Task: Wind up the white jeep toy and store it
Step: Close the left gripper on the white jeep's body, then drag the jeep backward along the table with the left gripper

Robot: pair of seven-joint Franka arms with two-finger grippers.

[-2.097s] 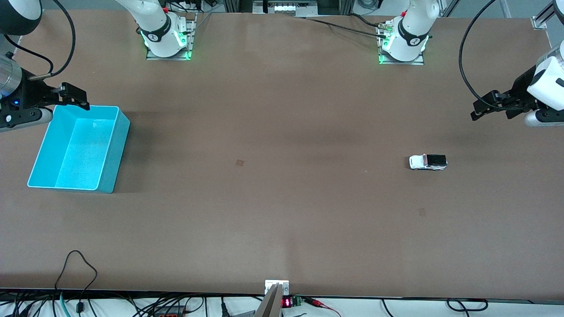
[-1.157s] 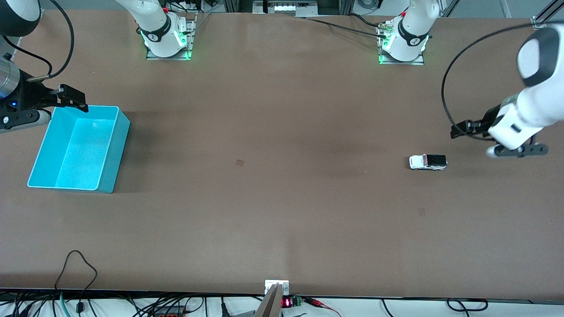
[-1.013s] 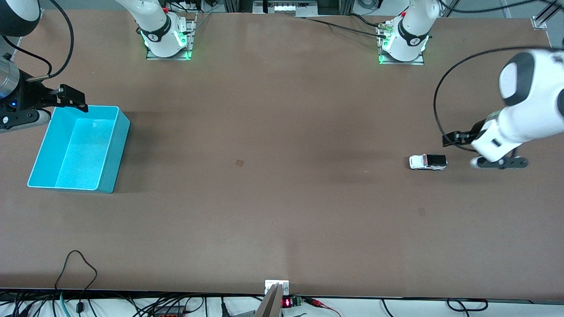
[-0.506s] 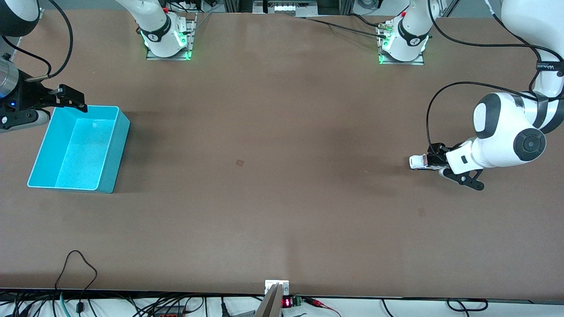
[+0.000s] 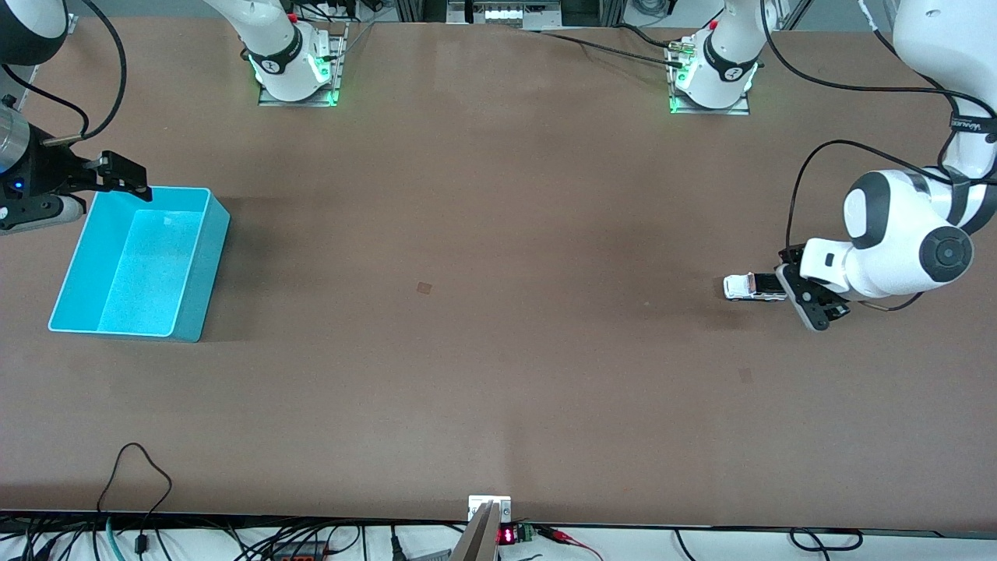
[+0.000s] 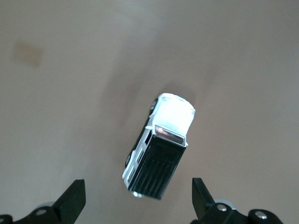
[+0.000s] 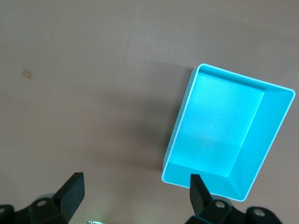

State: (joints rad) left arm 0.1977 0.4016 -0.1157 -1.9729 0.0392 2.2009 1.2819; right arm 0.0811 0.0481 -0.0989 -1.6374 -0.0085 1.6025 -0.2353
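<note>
The white jeep toy (image 5: 749,287) stands on the brown table toward the left arm's end, its black rear panel pointing at that end. My left gripper (image 5: 788,287) is low at the jeep's rear and open. In the left wrist view the jeep (image 6: 161,149) lies just ahead of the spread fingers, with the left gripper (image 6: 136,200) empty and its tips apart from the toy. The empty cyan bin (image 5: 140,265) sits at the right arm's end. My right gripper (image 5: 128,178) hangs open over the bin's corner farthest from the front camera. It also shows open and empty in the right wrist view (image 7: 135,191), with the bin (image 7: 219,126) below.
Two small dark marks are on the tabletop, one near the middle (image 5: 424,287) and one nearer to the front camera than the jeep (image 5: 745,375). A loose black cable (image 5: 136,475) lies by the table edge nearest the front camera. The arm bases (image 5: 710,78) stand along the edge farthest from it.
The left arm has swung in from the table's end and come down to the jeep's rear, turning its wrist. The jeep has not moved. The right gripper has stayed over the bin's corner.
</note>
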